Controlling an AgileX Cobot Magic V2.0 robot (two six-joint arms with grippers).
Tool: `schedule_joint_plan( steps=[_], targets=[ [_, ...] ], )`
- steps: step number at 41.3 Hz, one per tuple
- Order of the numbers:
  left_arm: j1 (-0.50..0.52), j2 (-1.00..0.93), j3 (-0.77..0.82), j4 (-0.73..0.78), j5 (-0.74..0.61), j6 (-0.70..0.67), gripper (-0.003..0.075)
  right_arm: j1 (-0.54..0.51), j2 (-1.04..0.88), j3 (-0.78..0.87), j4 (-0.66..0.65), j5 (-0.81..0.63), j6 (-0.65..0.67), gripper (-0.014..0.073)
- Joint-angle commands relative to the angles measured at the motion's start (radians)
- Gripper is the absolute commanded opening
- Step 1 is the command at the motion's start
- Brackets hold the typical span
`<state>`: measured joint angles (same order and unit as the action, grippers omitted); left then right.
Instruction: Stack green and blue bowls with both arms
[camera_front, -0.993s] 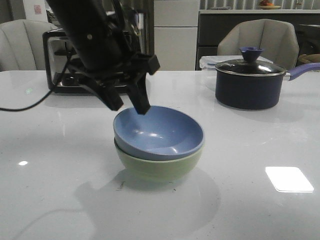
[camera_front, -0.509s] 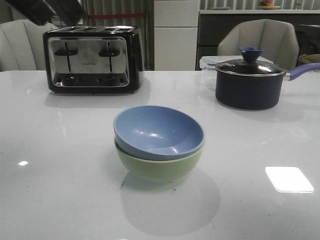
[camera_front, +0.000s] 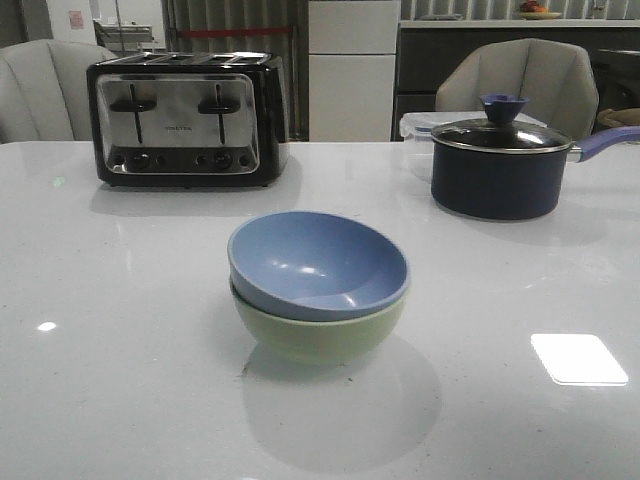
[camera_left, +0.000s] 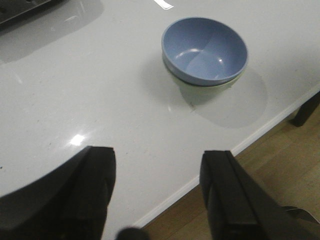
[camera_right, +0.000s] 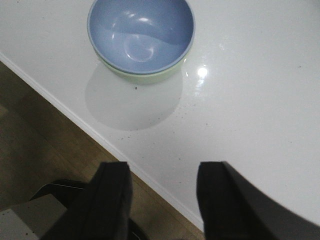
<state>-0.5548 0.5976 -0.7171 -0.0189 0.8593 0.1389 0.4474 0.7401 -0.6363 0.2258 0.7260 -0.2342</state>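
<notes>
My left arm has gone from the front view; a second ago it hung over the bowls. The blue bowl (camera_front: 318, 262) sits nested in the green bowl (camera_front: 320, 332) at frame centre. My left gripper (camera_left: 157, 192) and right gripper (camera_right: 162, 200) are both part open, empty. The toaster (camera_front: 187, 120), upper left, bears lettering too small to read.

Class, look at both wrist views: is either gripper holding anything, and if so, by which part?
Nothing is held. The left gripper and right gripper are both open and empty, away from the blue bowl, which sits nested in the green bowl.
</notes>
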Motion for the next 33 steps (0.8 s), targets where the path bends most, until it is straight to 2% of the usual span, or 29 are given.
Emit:
schedule_joint_plan(
  steps=[1,10,12,15,21,25,27,33],
  targets=[
    [-0.008,-0.025,-0.011,0.113,-0.041,-0.131,0.0444,-0.024,-0.007,-0.026,-0.008,-0.032,-0.01,0.0427],
    [-0.008,-0.025,-0.011,0.114,-0.039,-0.155,0.0444,-0.066,-0.007,-0.026,-0.011,-0.001,-0.01,0.0426],
    [-0.008,-0.025,-0.011,0.114,-0.039,-0.155,0.0432,-0.066,-0.007,-0.026,-0.011,-0.001,-0.01,0.0404],
    [-0.008,-0.025,-0.011,0.114,-0.039,-0.154,0.0383,-0.066,-0.007,-0.026,-0.011,-0.001,-0.01,0.0336],
    [-0.008,-0.025,-0.011,0.114,-0.045,-0.154,0.0224,-0.066,-0.007,-0.026,-0.011,0.001,-0.01,0.0146],
    [-0.008,-0.025,-0.011,0.114,-0.048,-0.154,0.0132,-0.066,-0.007,-0.026,-0.011,0.004,-0.01,0.0049],
    [-0.008,-0.025,-0.011,0.114,-0.048,-0.154,0.0089,-0.066,-0.007,-0.026,-0.011,0.004,-0.01,0.002],
    [-0.008,-0.025,-0.011,0.111,-0.037,-0.154,0.0096,-0.066,-0.007,-0.026,-0.011,0.012,-0.01,0.0029]
  ],
)
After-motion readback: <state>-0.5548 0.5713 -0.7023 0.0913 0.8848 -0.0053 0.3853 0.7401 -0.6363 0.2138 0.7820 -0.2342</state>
